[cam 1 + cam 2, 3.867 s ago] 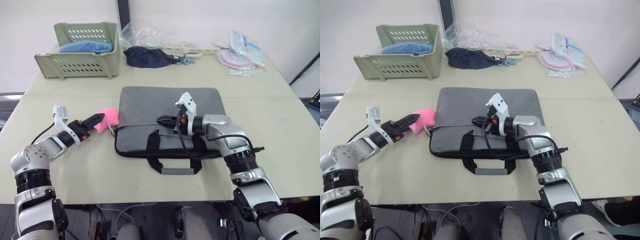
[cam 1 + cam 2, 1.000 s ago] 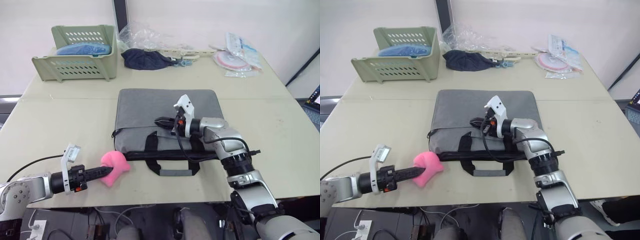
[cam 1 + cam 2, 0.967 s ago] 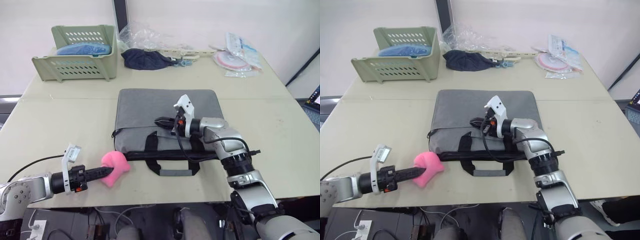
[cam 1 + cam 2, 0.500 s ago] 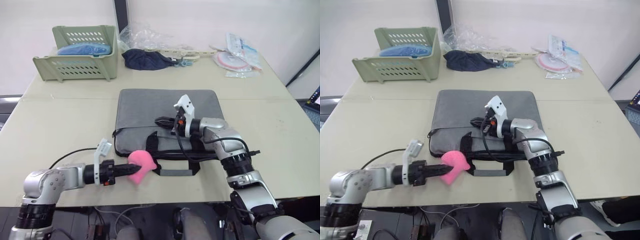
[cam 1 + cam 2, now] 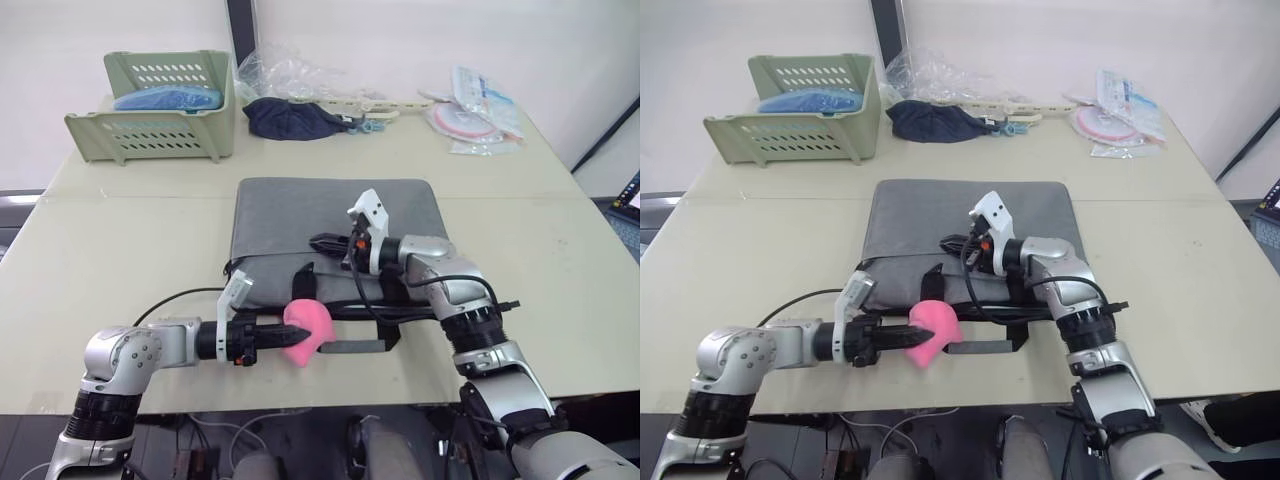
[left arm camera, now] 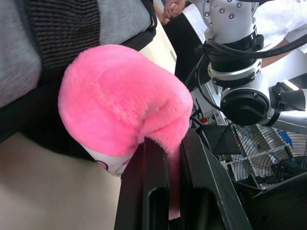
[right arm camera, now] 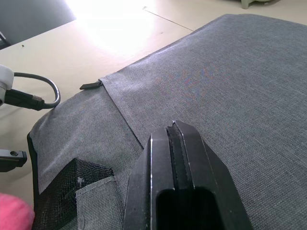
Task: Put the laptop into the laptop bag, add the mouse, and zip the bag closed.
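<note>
The grey laptop bag (image 5: 300, 215) lies flat in the middle of the table, its black handles (image 5: 352, 346) toward the front edge. My left gripper (image 5: 278, 337) is shut on a pink fluffy blob (image 5: 308, 325), which sits against the bag's front edge beside the left handle strap. In the left wrist view the pink blob (image 6: 120, 96) is pinched between the black fingers (image 6: 151, 163). My right gripper (image 5: 322, 240) is shut and holds nothing; it hovers low over the bag's top panel (image 7: 230, 72). The laptop and the mouse are out of view.
A green slotted basket (image 5: 160, 135) stands at the back left. A dark navy cloth bundle (image 5: 295, 118) and crumpled clear plastic (image 5: 290, 72) lie behind the bag. Flat packets (image 5: 475, 115) lie at the back right. The table's front edge runs just below the handles.
My left arm has carried the pink blob rightward along the table's front, from the left of the bag to its front edge by the handles. The right arm has stayed put.
</note>
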`<move>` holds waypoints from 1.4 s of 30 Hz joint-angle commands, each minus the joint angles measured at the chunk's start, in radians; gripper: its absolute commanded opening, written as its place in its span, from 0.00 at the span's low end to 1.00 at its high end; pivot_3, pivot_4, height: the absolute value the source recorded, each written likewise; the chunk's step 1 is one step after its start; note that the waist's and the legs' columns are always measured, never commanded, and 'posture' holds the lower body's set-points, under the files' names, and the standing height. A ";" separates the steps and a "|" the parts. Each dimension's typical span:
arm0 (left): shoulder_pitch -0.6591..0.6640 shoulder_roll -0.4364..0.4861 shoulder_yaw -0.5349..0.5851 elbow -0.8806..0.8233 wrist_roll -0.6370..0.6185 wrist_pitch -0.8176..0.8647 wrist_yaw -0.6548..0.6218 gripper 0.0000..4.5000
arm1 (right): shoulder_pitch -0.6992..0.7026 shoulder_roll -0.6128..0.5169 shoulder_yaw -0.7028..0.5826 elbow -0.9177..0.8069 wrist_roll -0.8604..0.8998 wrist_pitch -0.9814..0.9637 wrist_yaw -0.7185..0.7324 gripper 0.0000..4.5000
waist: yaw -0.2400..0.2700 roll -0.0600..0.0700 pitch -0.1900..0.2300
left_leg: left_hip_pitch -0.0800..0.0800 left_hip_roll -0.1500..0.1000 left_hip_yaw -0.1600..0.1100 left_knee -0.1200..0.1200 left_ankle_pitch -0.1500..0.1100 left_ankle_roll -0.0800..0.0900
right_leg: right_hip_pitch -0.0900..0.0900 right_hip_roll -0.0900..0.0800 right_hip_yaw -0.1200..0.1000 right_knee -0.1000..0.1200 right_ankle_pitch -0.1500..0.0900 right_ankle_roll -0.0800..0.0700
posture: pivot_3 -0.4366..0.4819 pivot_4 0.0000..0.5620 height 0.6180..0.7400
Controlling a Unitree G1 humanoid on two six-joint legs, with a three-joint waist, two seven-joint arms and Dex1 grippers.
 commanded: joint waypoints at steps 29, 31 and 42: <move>-0.083 -0.046 0.025 0.040 0.014 -0.017 -0.009 0.01 | 0.065 0.017 0.045 0.101 -0.027 0.036 -0.023 0.00 | 0.010 0.001 -0.001 | 0.003 0.003 -0.001 0.000 0.001 -0.001 | 0.003 0.002 0.000 -0.001 0.000 0.000 | 0.48 0.27 1.00; -0.087 -0.045 0.068 0.043 -0.024 0.005 -0.005 0.18 | 0.065 0.018 0.046 0.103 -0.028 0.033 -0.022 0.00 | 0.010 0.001 -0.001 | 0.003 0.002 -0.001 0.000 0.001 -0.001 | 0.003 0.002 0.000 -0.001 0.000 0.000 | 0.48 0.27 1.00; 0.103 0.109 0.177 -0.116 -0.082 0.066 -0.024 0.74 | 0.076 0.016 0.046 0.085 -0.026 0.038 -0.023 0.00 | 0.008 0.002 -0.001 | 0.003 0.003 -0.002 0.000 0.001 -0.002 | 0.003 0.002 0.000 -0.001 0.000 0.000 | 0.48 0.27 1.00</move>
